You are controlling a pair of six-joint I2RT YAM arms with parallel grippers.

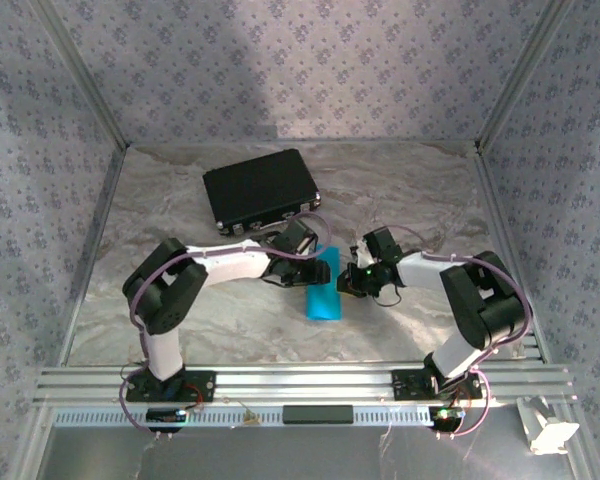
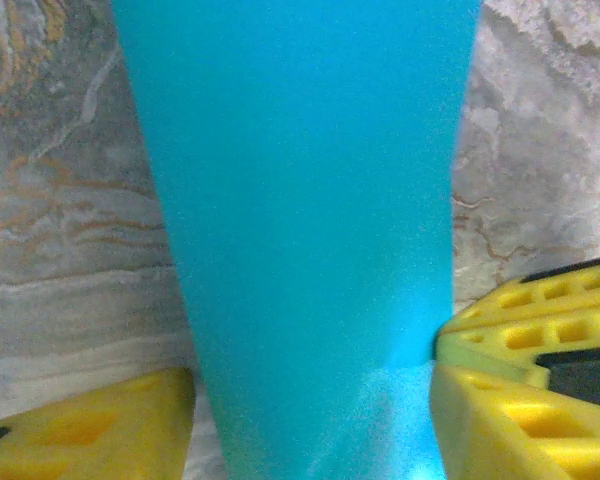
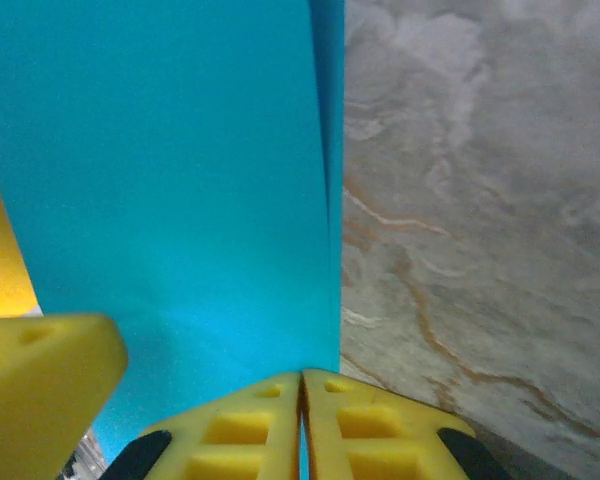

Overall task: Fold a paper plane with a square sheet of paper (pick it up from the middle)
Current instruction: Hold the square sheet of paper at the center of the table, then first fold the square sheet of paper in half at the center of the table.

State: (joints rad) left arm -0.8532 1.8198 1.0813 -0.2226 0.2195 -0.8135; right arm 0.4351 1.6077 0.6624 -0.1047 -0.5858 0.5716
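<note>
The square sheet of paper (image 1: 323, 292) is bright cyan and folded into a long narrow strip at the table's middle, not a paper plane shape. My left gripper (image 1: 316, 266) is at the strip's middle and my right gripper (image 1: 348, 283) is at its right edge. In the left wrist view the paper (image 2: 300, 220) runs between the fingers of the left gripper (image 2: 315, 410), which stand apart, a sliver of table showing beside the left finger (image 2: 90, 430). My right gripper (image 3: 302, 385) is shut on the paper's folded edge (image 3: 325, 200), with cyan showing in the seam.
A black case (image 1: 263, 190) lies behind the arms at the back left. Patterned walls close in the marbled table (image 1: 180, 320). An aluminium rail (image 1: 300, 380) runs along the near edge. A small white object (image 1: 546, 430) sits outside at the bottom right.
</note>
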